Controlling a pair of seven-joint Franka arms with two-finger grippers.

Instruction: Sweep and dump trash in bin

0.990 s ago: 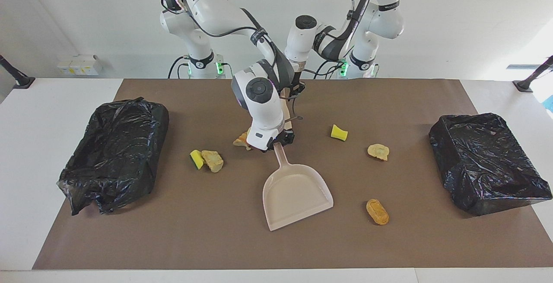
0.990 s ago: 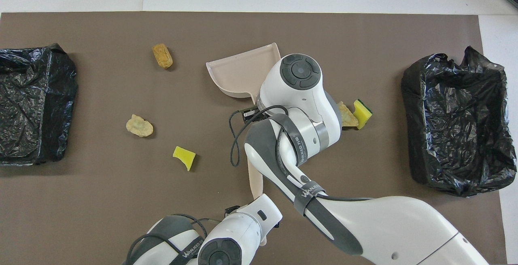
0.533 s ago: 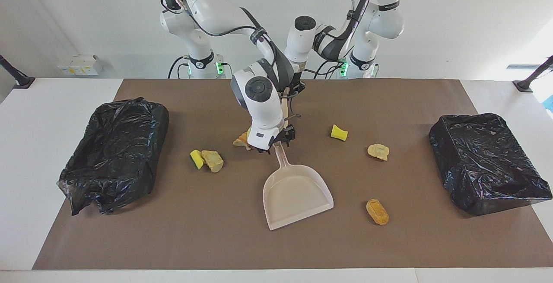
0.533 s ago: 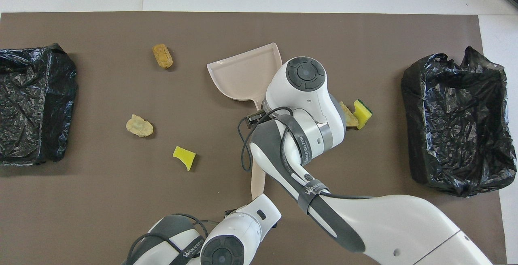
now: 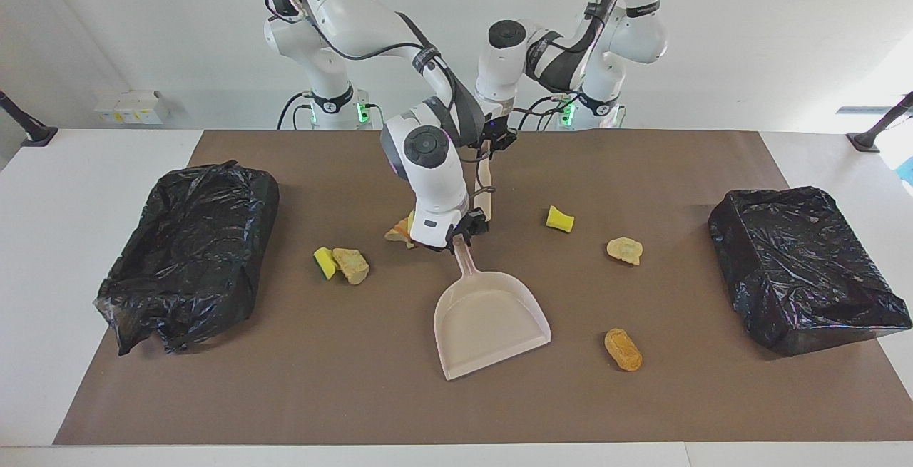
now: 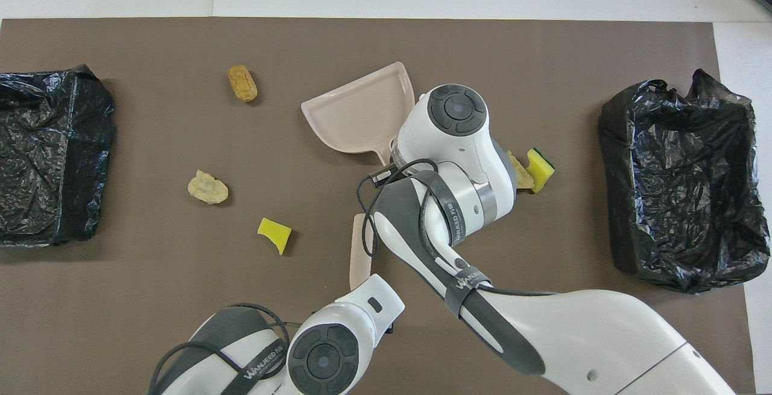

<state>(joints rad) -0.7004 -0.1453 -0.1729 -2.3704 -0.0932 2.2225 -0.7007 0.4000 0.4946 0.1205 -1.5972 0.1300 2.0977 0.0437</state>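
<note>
The beige dustpan (image 5: 491,321) (image 6: 359,111) lies mid-mat, its mouth away from the robots. My right gripper (image 5: 463,233) is closing on the top of its handle. Over the mat near the robots, my left gripper (image 5: 492,145) is shut on the beige brush (image 5: 486,189) (image 6: 360,251), which hangs down beside the right wrist. Trash lies scattered: a yellow-green sponge (image 5: 324,262) (image 6: 541,169) touching a tan chunk (image 5: 351,265), a scrap (image 5: 398,232) half hidden by the right wrist, a yellow wedge (image 5: 560,219) (image 6: 275,233), a tan chunk (image 5: 625,250) (image 6: 207,187), an orange chunk (image 5: 623,349) (image 6: 242,83).
Two bins lined with black bags stand on the brown mat, one at the right arm's end (image 5: 189,253) (image 6: 681,178) and one at the left arm's end (image 5: 802,267) (image 6: 48,154). The right arm's wrist covers the dustpan handle from above.
My left gripper has risen and shifted toward the left arm's end, swinging the brush with it. The dustpan has turned slightly under the right gripper.
</note>
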